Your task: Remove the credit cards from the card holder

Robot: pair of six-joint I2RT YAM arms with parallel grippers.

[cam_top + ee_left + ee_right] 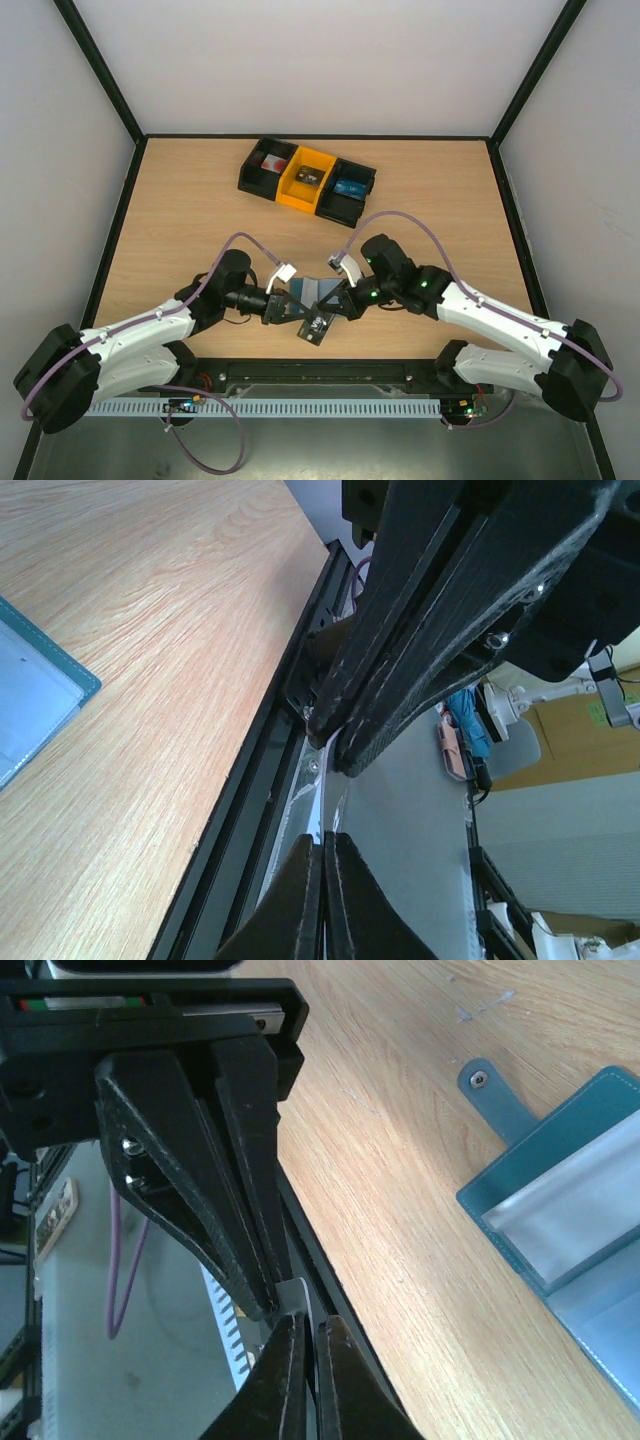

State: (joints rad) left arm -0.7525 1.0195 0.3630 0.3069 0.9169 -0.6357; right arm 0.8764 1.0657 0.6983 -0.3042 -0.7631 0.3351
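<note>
Near the front edge of the table (pixel 180 210), between your two arms, the card holder (pixel 318 291) lay opened flat. It was slate-blue, with clear inner pockets and a small snap tab. Your left gripper (pixel 296 312) and right gripper (pixel 337 305) were both pinched tight on a dark card (pixel 316 329) just beside it.

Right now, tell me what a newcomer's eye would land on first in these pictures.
The left pincer and right pincer meet at the near middle of the table, both shut by a dark card at its edge. Just behind them the slate-blue card holder lies open, and a black-and-yellow tray sits at the far side.
</note>
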